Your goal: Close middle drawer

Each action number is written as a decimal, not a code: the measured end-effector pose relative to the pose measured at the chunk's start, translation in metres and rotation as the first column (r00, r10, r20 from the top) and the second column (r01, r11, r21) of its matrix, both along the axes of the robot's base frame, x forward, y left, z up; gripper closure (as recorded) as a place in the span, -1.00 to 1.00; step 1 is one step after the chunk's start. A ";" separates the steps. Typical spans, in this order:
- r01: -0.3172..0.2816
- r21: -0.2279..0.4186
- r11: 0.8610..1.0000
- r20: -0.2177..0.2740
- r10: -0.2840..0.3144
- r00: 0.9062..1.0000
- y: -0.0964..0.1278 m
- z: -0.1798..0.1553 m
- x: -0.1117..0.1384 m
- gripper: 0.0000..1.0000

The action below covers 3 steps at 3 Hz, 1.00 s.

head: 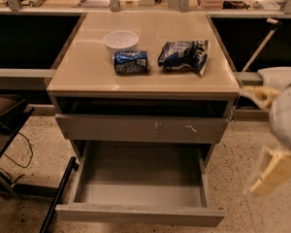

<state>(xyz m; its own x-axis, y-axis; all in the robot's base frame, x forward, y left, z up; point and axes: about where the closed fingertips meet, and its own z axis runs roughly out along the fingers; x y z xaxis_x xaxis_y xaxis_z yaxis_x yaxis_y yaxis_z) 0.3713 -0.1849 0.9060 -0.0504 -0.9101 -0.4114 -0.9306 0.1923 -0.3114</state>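
Note:
The middle drawer [139, 213] is pulled far out of the cabinet at the bottom of the camera view, and its bare grey inside shows. Its plain front faces me near the lower edge. Above it, the grey drawer front with pale scratch marks [143, 128] stands slightly out under the tabletop. My gripper [254, 140] hangs at the right edge, to the right of the cabinet and level with the drawers. It is open and empty, with one pale yellow finger [260, 95] above and another [271, 171] below. It touches nothing. The bottommost drawer is hidden.
On the beige cabinet top [87, 72] stand a white bowl [121, 41], a blue can on its side [131, 62] and a dark blue chip bag [184, 55]. A black chair base [12, 144] stands at the left. The floor is speckled.

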 end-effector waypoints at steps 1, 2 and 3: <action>-0.012 0.159 0.987 -0.004 0.013 1.000 0.018 -0.079 -0.014 -1.00; -0.001 0.222 0.975 -0.043 0.011 0.999 0.040 -0.167 -0.032 -1.00; 0.030 0.172 0.985 -0.119 -0.009 0.993 0.051 -0.254 -0.064 -1.00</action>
